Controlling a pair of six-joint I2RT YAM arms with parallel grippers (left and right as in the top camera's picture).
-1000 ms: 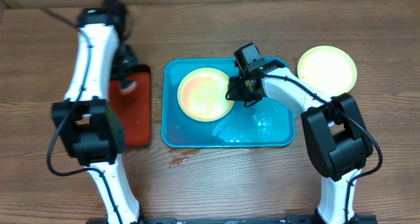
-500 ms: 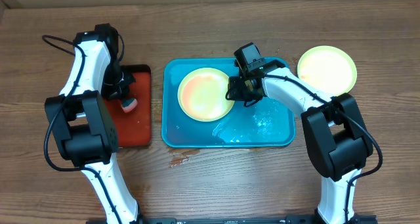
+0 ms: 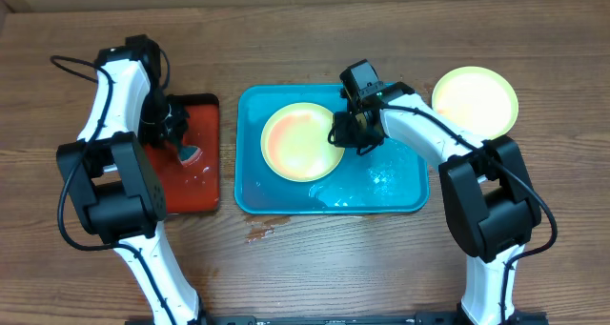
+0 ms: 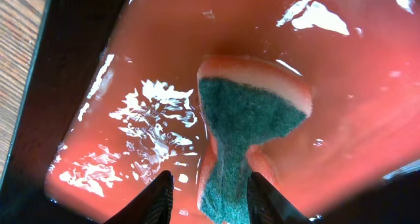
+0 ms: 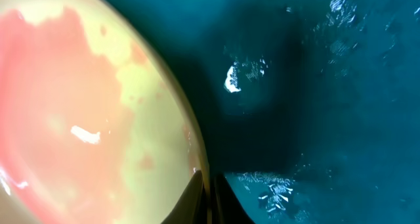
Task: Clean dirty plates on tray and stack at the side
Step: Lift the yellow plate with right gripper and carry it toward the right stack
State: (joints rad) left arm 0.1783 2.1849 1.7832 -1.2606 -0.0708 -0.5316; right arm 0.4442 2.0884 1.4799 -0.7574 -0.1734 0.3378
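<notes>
Wooden table [image 3: 315, 268], blue tray [image 3: 400, 196]: smeared plate [image 3: 300, 139] lies left of the right gripper [image 3: 341, 134] pinching its rim, while the left gripper [image 4: 209, 188] opens over a sponge [image 4: 252, 115], well apart

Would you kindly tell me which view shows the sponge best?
The left wrist view: the sponge looms large, green scouring face visible, lying below the open left tool. Overhead shows it as a small speck; the right wrist view misses it.

On my left a wet red-orange tray [image 3: 200, 182] with a black rim lies on the wooden table [image 3: 315, 268], a green-faced sponge [image 4: 252, 115] over it.
</notes>
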